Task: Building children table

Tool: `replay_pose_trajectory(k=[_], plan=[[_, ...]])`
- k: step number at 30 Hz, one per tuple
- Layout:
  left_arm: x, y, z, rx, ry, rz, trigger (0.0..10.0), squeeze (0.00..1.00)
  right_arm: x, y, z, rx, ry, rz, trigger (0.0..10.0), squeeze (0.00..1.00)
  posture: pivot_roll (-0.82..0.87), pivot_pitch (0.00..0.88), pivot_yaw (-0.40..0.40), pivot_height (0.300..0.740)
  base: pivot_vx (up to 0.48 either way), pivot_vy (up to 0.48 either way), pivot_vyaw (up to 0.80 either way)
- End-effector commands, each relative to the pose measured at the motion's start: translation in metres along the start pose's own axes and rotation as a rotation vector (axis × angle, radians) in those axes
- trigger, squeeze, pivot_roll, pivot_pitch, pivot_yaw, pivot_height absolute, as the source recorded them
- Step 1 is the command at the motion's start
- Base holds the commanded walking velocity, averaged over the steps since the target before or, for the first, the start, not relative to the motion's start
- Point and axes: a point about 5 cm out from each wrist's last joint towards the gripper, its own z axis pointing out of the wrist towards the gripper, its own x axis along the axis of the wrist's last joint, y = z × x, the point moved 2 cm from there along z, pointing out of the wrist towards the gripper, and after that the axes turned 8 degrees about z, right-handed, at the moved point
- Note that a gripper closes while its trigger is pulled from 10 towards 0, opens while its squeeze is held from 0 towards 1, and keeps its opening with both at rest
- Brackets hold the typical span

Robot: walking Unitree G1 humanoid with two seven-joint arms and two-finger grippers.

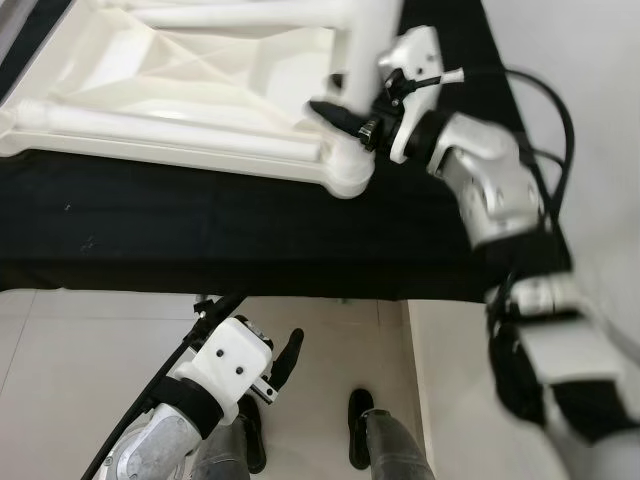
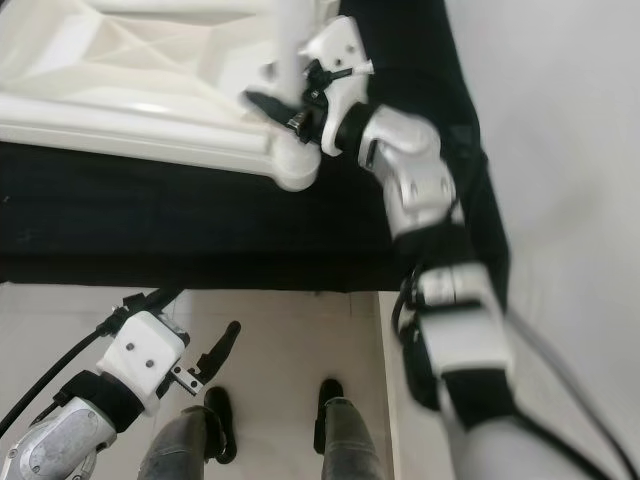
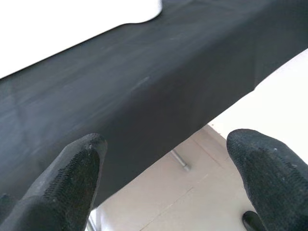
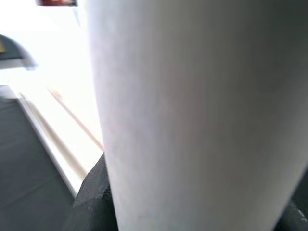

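A white plastic table top [image 1: 180, 70] lies upside down on a surface draped in black cloth [image 1: 200, 230]. At its near right corner a white table leg [image 1: 365, 40] stands upright in the corner socket [image 1: 345, 172]. My right gripper [image 1: 352, 118] is shut on this leg just above the socket, with one black finger [image 1: 333, 111] showing on the leg's left side. Seen from the right wrist, the leg [image 4: 192, 115] sits close between the dark pads [image 4: 91, 192]. My left gripper [image 3: 168, 173] hangs low over the floor, in front of the cloth's edge, open and holding nothing.
The cloth-covered surface ends at a front edge [image 1: 250, 290], with pale floor tiles [image 1: 90, 350] below it. My dark feet [image 1: 360, 420] stand on the tiles. A pale wall [image 1: 590, 60] runs along the right side. A black cable [image 1: 555, 100] loops off my right arm.
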Motion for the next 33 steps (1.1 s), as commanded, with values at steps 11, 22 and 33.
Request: replay_pose_trajectory(k=[11, 22, 33], plan=[[-0.012, 0.001, 0.008, -0.007, -0.017, 0.016, 10.0, 0.0, -0.091, -0.052, -0.054, -0.448, -0.27, 0.173, 10.0, 0.0, -0.01, 0.407, -0.038, 0.74, 0.0, 0.0, 0.0], [-0.015, -0.001, 0.011, 0.0, -0.018, 0.031, 10.0, 0.0, -0.068, -0.065, -0.051, -0.259, -0.187, 0.227, 10.0, 1.0, -0.01, 0.397, -0.033, 0.74, 0.0, 0.0, 0.0], [-0.015, 0.0, 0.012, 0.001, -0.01, 0.034, 10.0, 0.0, -0.011, -0.069, -0.043, 0.358, 0.011, 0.193, 10.0, 0.5, -0.01, 0.394, -0.04, 0.74, 0.0, 0.0, 0.0]])
